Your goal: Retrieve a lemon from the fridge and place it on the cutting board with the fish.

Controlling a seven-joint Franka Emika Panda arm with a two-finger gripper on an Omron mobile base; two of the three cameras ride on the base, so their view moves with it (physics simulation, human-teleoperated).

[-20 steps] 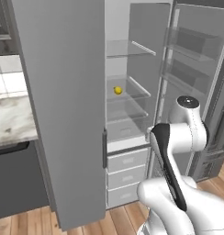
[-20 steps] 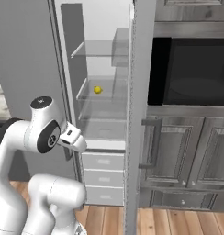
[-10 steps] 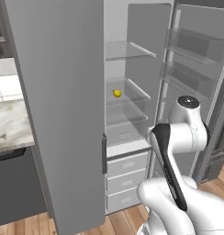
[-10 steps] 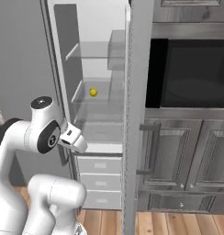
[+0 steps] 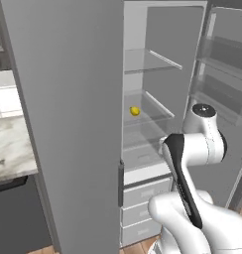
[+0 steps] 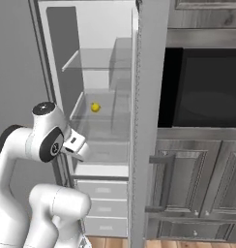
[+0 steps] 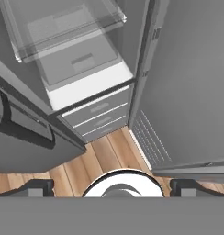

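Lemon on the middle shelf, arm folded in front of the open fridge

The right fridge door stands open, the left one shut, leaving a tall opening. In the left base view the near door's broad grey face fills the left half, its edge running down just left of the shelves. In the right base view the other door is seen edge-on, a narrow grey slab between the fridge interior and the dark oven.

Inside, the lemon sits on a glass shelf at mid height, toward the front, with bare glass around it; in the right base view the lemon lies left of centre. Another glass shelf hangs above, and pale drawers stack below.

The arm is bent in front of the lower shelves, below and nearer than the lemon, well apart from it. The gripper points down at the drawers and the wooden floor. Its finger tips sit wide apart at the bottom corners of the hand view, so the jaws are spread and hold nothing.

A marble worktop lies at far left.
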